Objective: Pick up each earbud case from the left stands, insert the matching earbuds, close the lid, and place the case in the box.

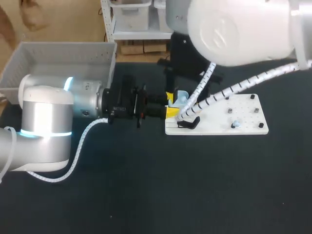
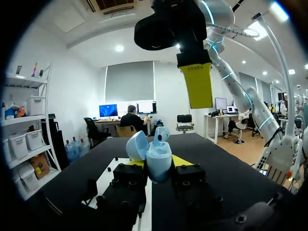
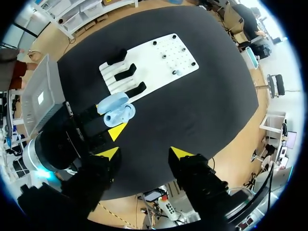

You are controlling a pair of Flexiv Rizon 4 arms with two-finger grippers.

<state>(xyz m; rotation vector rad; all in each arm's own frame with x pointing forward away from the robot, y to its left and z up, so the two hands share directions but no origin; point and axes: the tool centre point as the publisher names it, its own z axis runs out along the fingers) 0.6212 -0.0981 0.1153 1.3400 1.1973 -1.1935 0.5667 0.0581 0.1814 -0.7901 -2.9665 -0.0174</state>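
A light-blue earbud case with its lid open sits between the yellow tips of my left gripper, which is shut on it. From above, the left gripper holds the case over the left end of the white board. My right gripper hangs open and empty high above the case. One of the right gripper's yellow fingers shows above the case in the left wrist view. A loose light-blue earbud rests on the board, the same earbud seen from the right wrist.
Black stands line the board's left end, and one stand lies near its front edge. Small pegs dot the board's right half. A grey box stands at the back left. My right arm covers the back middle.
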